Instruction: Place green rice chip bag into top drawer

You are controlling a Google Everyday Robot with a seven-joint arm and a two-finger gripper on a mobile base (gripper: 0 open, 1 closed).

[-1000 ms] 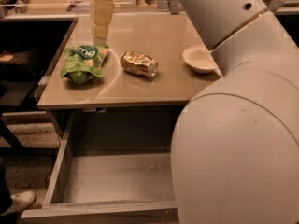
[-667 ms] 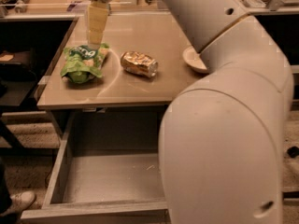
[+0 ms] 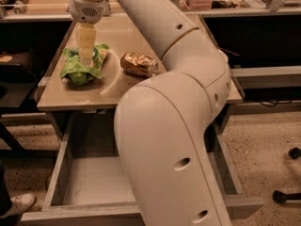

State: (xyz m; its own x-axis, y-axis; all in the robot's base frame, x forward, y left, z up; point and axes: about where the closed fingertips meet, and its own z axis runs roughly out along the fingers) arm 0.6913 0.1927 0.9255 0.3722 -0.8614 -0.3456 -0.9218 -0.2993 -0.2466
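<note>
The green rice chip bag (image 3: pixel 74 73) lies crumpled on the left part of the tan table (image 3: pixel 113 91). My gripper (image 3: pixel 86 60) slants down from the wrist over the middle of the bag, its tip at or just above the bag's top surface. The top drawer (image 3: pixel 57 174) is pulled out below the table's front edge, with its flat grey bottom bare where it shows. My arm hides the drawer's middle.
A crushed gold can (image 3: pixel 138 64) lies on its side right of the bag. My large white arm (image 3: pixel 164 140) crosses the table's right side and the drawer. A dark bench stands at the left, and a shoe (image 3: pixel 16 205) is on the floor at the lower left.
My gripper has come down and a little forward, from above the bag's far edge to over its middle. The arm has swung across and now hides the white bowl.
</note>
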